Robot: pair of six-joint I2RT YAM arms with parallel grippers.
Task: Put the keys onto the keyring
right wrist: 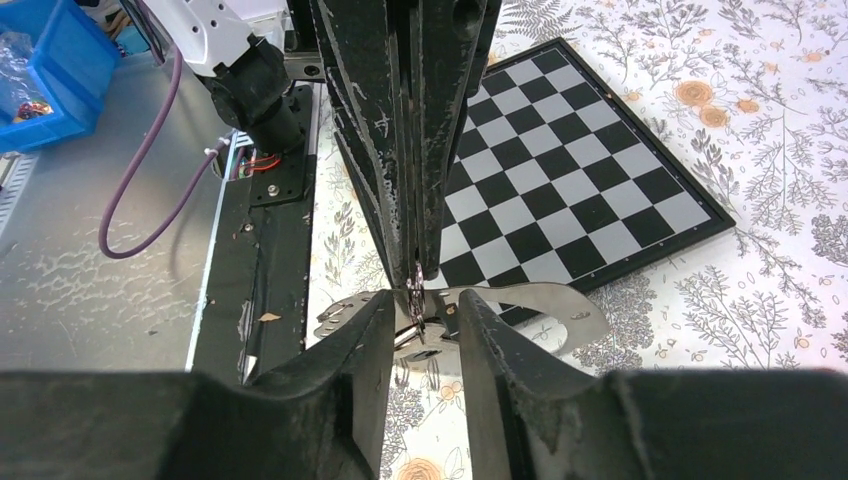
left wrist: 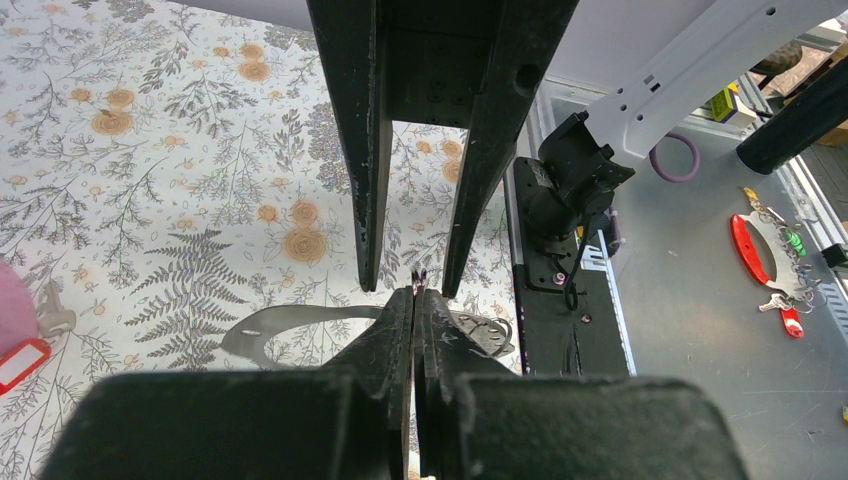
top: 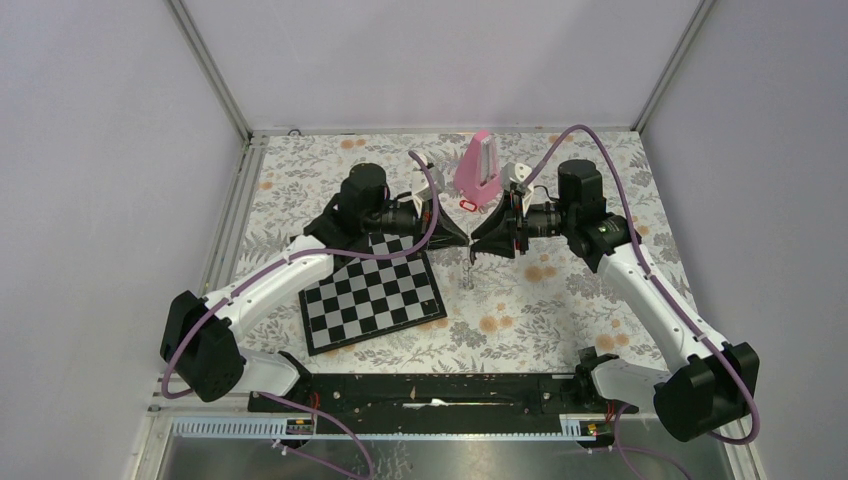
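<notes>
My two grippers meet tip to tip above the middle of the table. The left gripper (top: 462, 238) (left wrist: 416, 290) is shut, a thin metal ring poking from its tips. The shiny metal keyring (left wrist: 290, 322) (right wrist: 545, 300) curves out just under those tips, apparently held there. The right gripper (top: 478, 240) (right wrist: 420, 325) stands open around a small dark-silver key (right wrist: 418, 338), with a gap to both fingers. The red key (top: 466, 205) (left wrist: 22, 362) tag lies on the cloth by the metronome.
A pink metronome (top: 479, 168) stands behind the grippers. The chessboard (top: 372, 295) (right wrist: 590, 170) lies front left of them. Off the table, a red clip with small keys (left wrist: 765, 250) rests on the grey bench, and a blue bin (right wrist: 50, 70) sits to the side.
</notes>
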